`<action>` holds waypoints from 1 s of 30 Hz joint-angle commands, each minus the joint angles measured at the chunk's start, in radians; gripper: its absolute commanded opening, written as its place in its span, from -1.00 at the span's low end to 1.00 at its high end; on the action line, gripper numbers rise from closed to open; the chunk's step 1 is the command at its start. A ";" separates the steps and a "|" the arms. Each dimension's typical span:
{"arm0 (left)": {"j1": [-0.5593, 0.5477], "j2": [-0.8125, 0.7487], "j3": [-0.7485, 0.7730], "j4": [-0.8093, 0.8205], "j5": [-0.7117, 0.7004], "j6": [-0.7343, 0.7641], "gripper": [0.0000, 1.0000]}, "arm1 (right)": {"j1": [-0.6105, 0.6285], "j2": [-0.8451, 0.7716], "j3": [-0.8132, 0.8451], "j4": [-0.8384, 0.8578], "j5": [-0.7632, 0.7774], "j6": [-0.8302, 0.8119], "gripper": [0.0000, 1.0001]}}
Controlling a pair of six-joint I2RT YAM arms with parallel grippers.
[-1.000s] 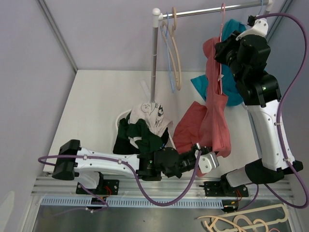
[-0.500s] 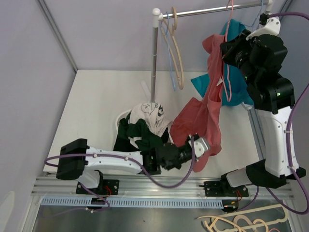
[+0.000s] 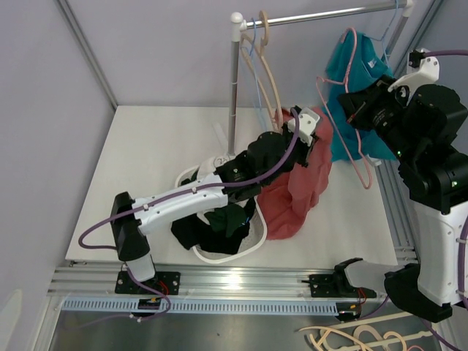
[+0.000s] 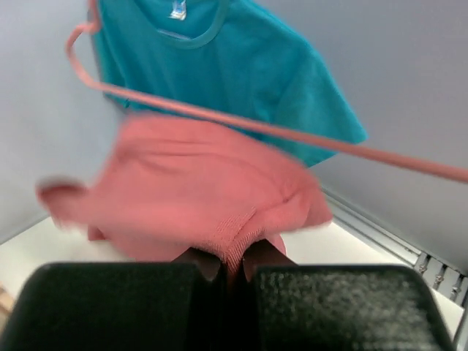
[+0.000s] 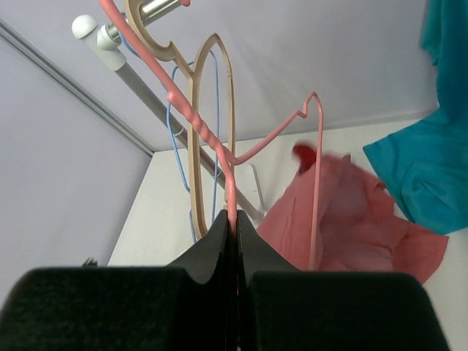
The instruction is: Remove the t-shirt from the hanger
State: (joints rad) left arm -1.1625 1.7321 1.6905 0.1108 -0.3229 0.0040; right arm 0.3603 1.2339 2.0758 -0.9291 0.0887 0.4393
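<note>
Looking at a white table (image 3: 146, 168) first, pink t-shirt (image 3: 296, 190) dangling above it, off the hanger, hem sagging by the laundry basket (image 3: 219, 256). Then the pink hanger (image 3: 356, 146), tilted just beside the shirt. Pinched tight: left gripper (image 3: 301, 123) on the shirt's edge, right gripper (image 3: 349, 102) on the hanger wire.

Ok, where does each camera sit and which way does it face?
Top external: above and behind the arms, looking down on the white table; both arms show.
Left wrist: faces the salmon-pink t-shirt pinched in the shut left gripper.
Right wrist: looks across and slightly down past the thin pink hanger clamped in the right gripper.
Shared: both wrist views show the teal t-shirt.
</note>
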 commanded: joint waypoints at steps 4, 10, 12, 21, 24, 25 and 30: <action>0.014 -0.031 0.043 -0.181 0.065 -0.093 -0.99 | -0.001 -0.008 0.073 0.006 0.080 -0.080 -1.00; -0.037 -0.190 0.044 -0.243 0.032 -0.012 -0.99 | -0.033 0.110 0.101 0.084 0.022 -0.131 -1.00; -0.040 -0.242 0.081 -0.293 0.025 -0.006 -0.99 | -0.052 0.144 0.099 0.146 -0.019 -0.142 -1.00; -0.025 -0.292 0.319 -0.359 -0.041 0.157 -0.99 | -0.173 0.343 0.259 0.269 -0.236 -0.131 -1.00; -0.023 -0.292 0.420 -0.344 -0.051 0.211 -0.99 | -0.201 0.381 0.268 0.326 -0.293 -0.117 -1.00; -0.023 -0.289 0.434 -0.341 -0.062 0.238 -0.98 | -0.205 0.401 0.280 0.335 -0.303 -0.114 -1.00; -0.011 -0.273 0.567 -0.274 -0.140 0.372 -0.99 | -0.239 0.467 0.317 0.387 -0.400 -0.087 -1.00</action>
State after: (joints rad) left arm -1.1893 1.4578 2.1670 -0.2527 -0.3969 0.2485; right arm 0.1375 1.6848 2.3444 -0.6491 -0.2092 0.3290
